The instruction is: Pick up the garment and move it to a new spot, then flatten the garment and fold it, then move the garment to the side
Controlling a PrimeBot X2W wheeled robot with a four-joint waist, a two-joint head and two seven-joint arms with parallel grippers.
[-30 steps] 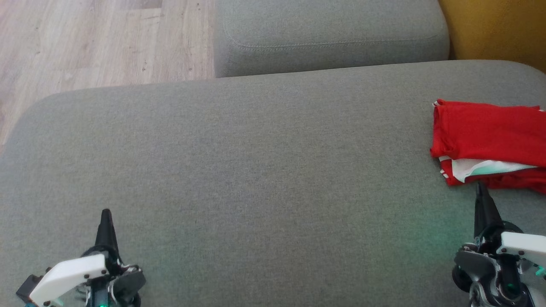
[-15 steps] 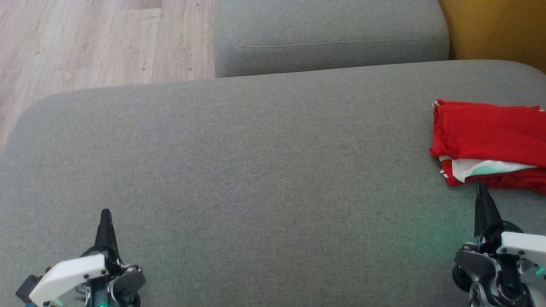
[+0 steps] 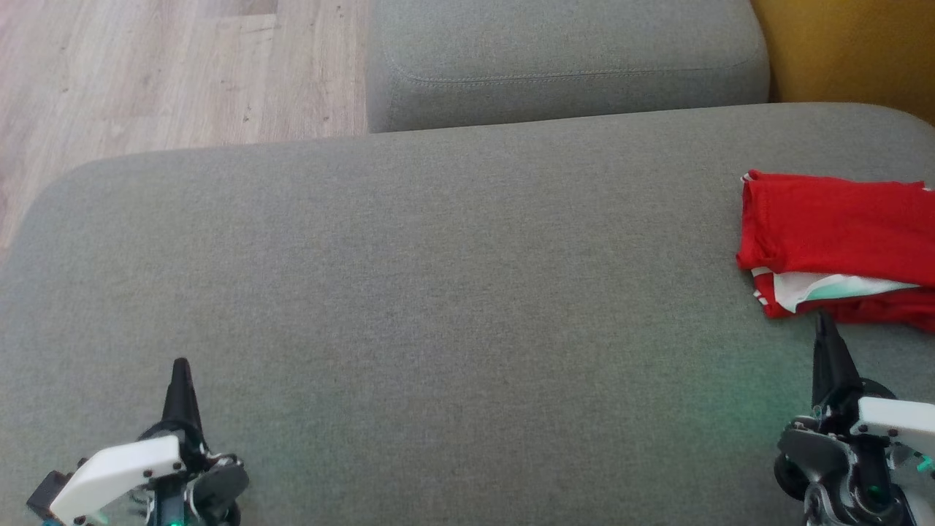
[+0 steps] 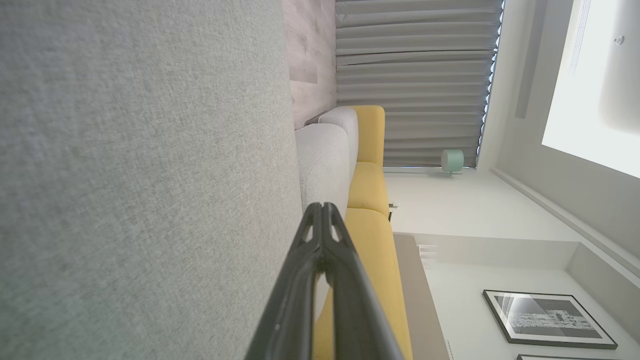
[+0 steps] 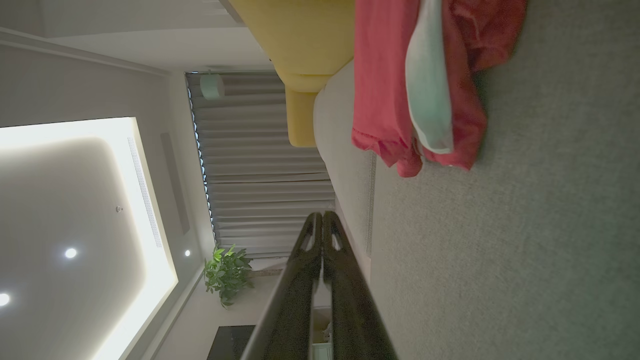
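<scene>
Head view: the folded red garment (image 3: 833, 223) is lying at the right end of the grey seat cushion (image 3: 438, 277). Its right part is running out of frame, and a white-and-mint layer is peeking from its near edge. The left gripper (image 3: 180, 369) is hovering at lower left, fingers pressing together, empty. The right gripper (image 3: 822, 327), likewise clenched and empty, is pointing at the garment's near edge; contact is hard to judge.

Left wrist view: the left gripper (image 4: 322, 207) is showing both tips meeting beside the cushion (image 4: 140, 175), with a yellow sofa (image 4: 372, 220) beyond.

Right wrist view: the right gripper (image 5: 322, 216) is holding its tips together, and the garment (image 5: 380, 90) is lying ahead, cut off by the top edge.
</scene>
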